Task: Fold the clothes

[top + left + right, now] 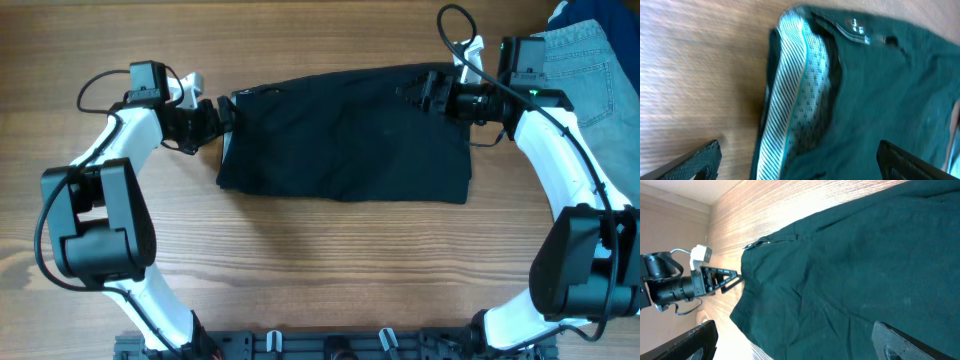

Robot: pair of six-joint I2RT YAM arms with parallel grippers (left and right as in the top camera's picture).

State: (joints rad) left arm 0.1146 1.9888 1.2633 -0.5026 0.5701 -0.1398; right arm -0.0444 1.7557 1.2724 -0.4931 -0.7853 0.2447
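left tool: jaws wide, nothing held, parked at the side edge of the black shorts. The white striped strip lies below it, between its fingers. right tool: also wide and empty, over the opposite upper corner. Shorts lie spread flat on the desk between both tools. denim shorts sit outboard of the right tool, apart from the black pair.

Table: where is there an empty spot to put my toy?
Bare table lies in front of the black shorts, between the left arm and the right arm, and along the far edge. The far right is crowded with denim shorts.
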